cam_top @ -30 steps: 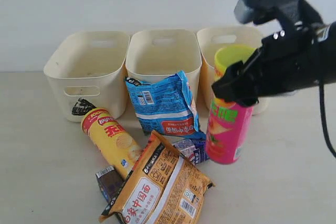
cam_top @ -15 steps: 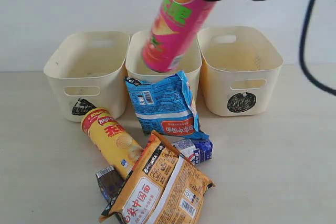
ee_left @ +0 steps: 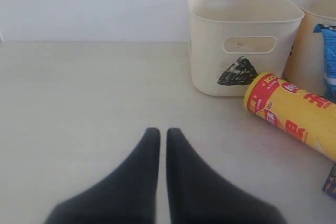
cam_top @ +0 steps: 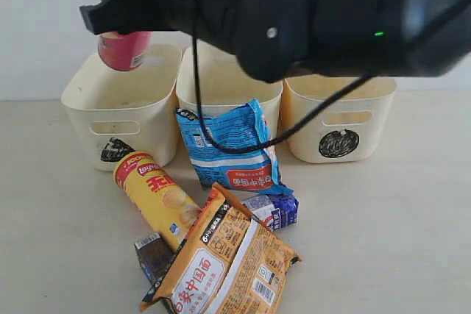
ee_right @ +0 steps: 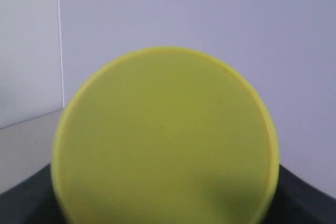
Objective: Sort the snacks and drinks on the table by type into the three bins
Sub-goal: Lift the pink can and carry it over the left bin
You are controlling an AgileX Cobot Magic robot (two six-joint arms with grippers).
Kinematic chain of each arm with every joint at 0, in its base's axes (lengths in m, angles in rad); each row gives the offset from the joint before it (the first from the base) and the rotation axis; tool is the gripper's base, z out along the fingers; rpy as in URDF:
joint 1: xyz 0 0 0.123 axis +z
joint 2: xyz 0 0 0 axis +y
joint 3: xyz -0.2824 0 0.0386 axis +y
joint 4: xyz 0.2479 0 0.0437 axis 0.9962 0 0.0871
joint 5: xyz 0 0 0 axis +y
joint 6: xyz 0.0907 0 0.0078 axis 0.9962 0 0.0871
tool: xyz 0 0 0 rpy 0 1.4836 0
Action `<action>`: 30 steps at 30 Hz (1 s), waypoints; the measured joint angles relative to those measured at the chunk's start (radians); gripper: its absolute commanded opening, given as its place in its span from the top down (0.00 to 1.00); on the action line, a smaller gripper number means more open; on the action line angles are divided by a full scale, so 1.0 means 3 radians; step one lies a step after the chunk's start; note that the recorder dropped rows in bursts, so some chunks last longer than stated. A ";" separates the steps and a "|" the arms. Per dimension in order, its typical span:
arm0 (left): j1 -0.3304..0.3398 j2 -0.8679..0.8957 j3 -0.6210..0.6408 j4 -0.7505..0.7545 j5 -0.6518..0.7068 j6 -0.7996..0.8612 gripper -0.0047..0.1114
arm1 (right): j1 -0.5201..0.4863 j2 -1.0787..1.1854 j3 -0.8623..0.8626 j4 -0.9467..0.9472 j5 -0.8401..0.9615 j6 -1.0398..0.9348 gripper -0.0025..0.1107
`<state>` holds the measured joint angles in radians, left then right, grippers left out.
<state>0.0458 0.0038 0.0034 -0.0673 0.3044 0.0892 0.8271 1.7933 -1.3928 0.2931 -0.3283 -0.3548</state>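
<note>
Clamping the pink can (cam_top: pixel 124 51), your right gripper (cam_top: pixel 121 16) has moved from middle bin (cam_top: pixel 221 102) to above left bin (cam_top: pixel 125 108); left gripper (ee_left: pixel 158 135) closed.

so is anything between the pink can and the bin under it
Nothing visible. The right gripper holds the pink canister in the air, apparently over the triangle-marked bin, and the bin's open top below it looks unobstructed.

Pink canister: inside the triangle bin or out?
Out. The right tool holds the pink canister in the air over the triangle bin; its base shows clear of the rim.
</note>
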 measured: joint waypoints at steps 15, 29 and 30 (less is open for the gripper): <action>0.0000 0.0000 0.0000 0.0000 0.0000 0.0000 0.93 | -0.0100 0.1289 -0.0991 0.0024 0.0122 -0.0230 0.84; 0.0004 0.0000 0.0000 0.0000 0.0000 0.0000 0.93 | -0.0191 0.1284 -0.1000 0.0173 0.0162 -0.0299 0.19; 0.0004 0.0000 0.0000 0.0000 0.0000 0.0000 0.93 | -0.0191 0.1243 -0.1000 0.0173 0.0162 -0.0305 0.19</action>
<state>0.0470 0.0038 0.0034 -0.0673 0.3044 0.0892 0.7697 2.1662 -1.6928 0.3450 -0.2798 -0.4461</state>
